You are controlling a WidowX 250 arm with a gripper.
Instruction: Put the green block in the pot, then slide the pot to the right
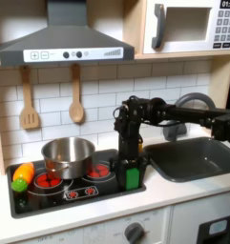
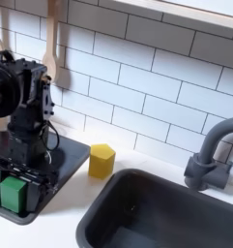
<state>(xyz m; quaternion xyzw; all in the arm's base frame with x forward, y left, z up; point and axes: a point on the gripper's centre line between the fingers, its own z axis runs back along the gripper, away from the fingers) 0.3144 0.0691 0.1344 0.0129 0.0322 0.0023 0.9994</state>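
The pincer (image 1: 132, 168) hangs at the stovetop's (image 1: 107, 187) front corner, near the first exterior view's middle, its fingers clamped on the small glossy green block (image 1: 133, 178). To its left in the first exterior view sits the round shiny metal pot (image 1: 68, 156), with open burner between them.

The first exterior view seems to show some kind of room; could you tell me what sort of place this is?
Most likely a toy play kitchen: a small stove top with red burners, a dark sink with a faucet, and a microwave above.
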